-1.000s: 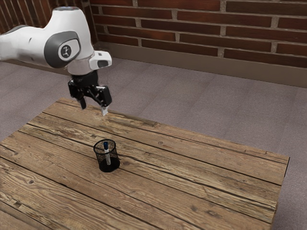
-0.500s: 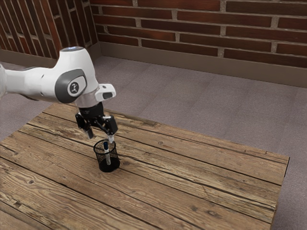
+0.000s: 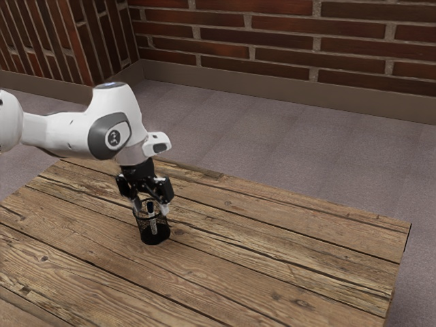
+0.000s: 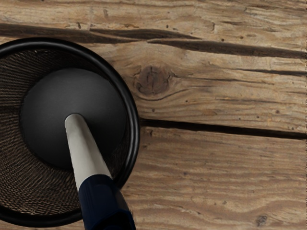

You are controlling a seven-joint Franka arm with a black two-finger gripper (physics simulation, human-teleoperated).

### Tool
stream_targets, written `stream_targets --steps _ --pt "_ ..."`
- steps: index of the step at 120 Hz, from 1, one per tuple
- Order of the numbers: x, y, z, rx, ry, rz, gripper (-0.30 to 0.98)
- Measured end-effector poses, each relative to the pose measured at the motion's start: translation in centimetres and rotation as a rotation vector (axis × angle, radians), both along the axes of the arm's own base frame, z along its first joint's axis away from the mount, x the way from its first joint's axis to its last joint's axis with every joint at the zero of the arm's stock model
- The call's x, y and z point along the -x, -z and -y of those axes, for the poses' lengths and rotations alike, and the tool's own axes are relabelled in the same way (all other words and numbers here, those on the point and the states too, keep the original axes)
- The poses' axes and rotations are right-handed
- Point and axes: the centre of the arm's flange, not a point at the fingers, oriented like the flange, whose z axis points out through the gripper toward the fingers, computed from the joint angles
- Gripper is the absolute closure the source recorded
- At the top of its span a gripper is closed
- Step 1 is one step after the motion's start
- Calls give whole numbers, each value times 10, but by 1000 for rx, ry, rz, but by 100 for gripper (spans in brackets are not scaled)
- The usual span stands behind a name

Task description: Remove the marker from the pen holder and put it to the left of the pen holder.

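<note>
"So, where is the marker (image 4: pixel 88 148)?"

"Leaning inside the black mesh pen holder (image 3: pixel 155 238), dark blue cap up."

"And the gripper (image 3: pixel 150 208)?"

"Down at the holder's top, jaws spread wide, gripping nothing."

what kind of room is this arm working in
Probably a simulated plain indoor room: a brick wall, smooth grey floor and rough plank table.

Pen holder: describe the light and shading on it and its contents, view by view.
Wrist view: the pen holder has a soft sheen along its rim, its floor darkens beside the marker, and the marker's pale barrel stands out bright; exterior view: the holder's base looks nearly black.
</note>
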Motion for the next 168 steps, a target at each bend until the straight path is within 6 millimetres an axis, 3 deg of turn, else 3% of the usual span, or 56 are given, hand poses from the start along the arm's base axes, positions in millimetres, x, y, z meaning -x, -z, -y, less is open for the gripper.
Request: stream_targets --steps 31,100,124,168 --pt "-8 2 -8 3 -12 12 28" --pt "-14 3 -11 -1 -11 26 57" --pt "-15 -14 -13 -16 -7 52 63" --pt "-13 -8 -16 -25 -4 20 65"
